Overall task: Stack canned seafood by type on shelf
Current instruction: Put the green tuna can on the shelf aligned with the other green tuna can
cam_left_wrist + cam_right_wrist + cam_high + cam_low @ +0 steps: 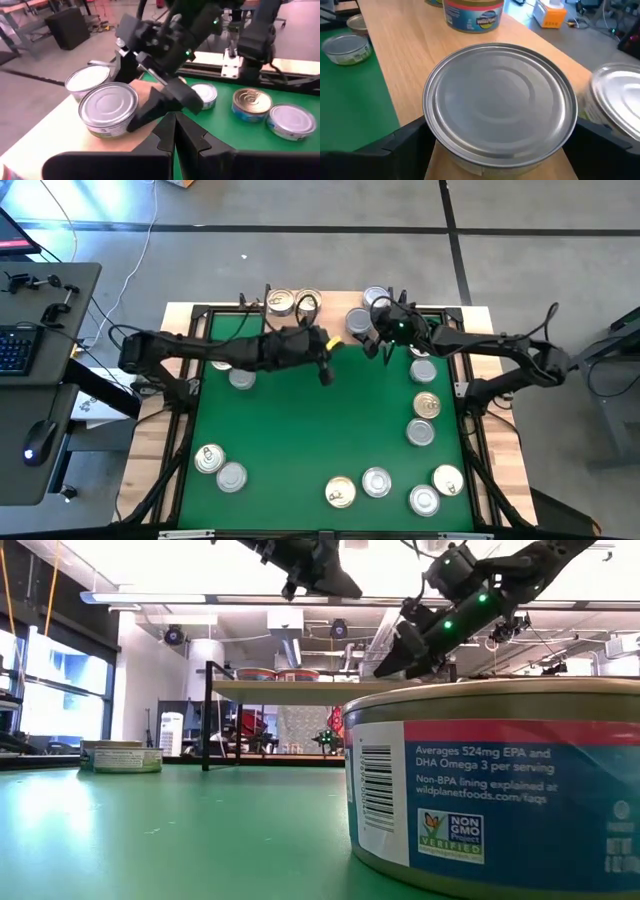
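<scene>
My right gripper (372, 340) hangs over the wooden shelf (415, 55) just right of its middle, its fingers spread wide either side of a silver-lidded tin (499, 117) that stands upright on the board; whether the pads touch its wall I cannot tell. A second silver tin (615, 100) sits just beside it, farther right. My left gripper (326, 375), pinched shut and empty, moves near the shelf's middle, so the right arm is nearer.

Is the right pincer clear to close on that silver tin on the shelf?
Probably yes: the right pincer stands open with a finger on either side of the silver tin, nothing between.
</scene>
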